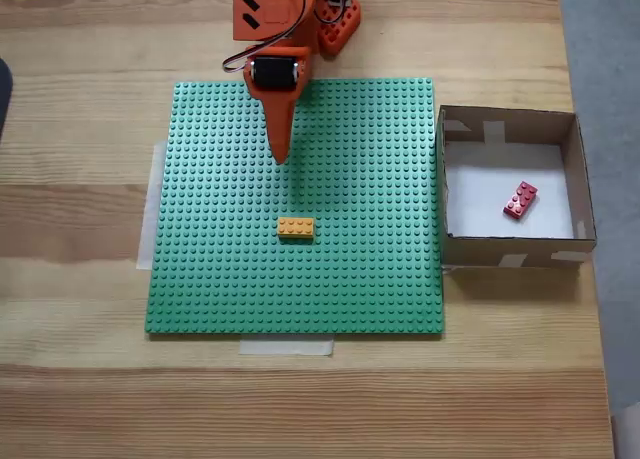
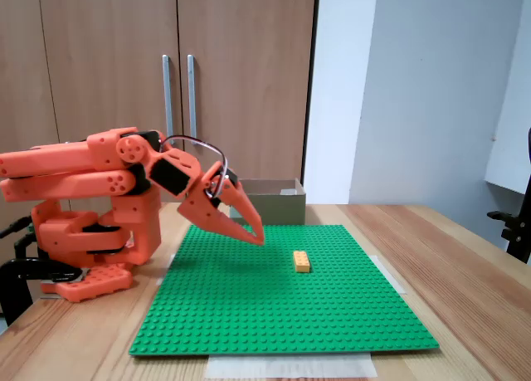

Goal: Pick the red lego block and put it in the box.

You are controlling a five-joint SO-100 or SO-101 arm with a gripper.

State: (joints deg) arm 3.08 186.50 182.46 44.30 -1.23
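Already the red lego block lies on the white floor of the box, the job apparently done; my gripper hangs closed and empty above the green baseplate, clear of the orange-yellow brick.

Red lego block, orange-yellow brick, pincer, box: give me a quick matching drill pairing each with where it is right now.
Things:
1. red lego block
2. orange-yellow brick
3. pincer
4. box

Places:
A. on the green baseplate
B. on the wooden table, right of the baseplate in the top-down fixed view
C. raised above the baseplate, empty
D. on the box's white floor

Pairs: 1-D, 2-A, 3-C, 4-B
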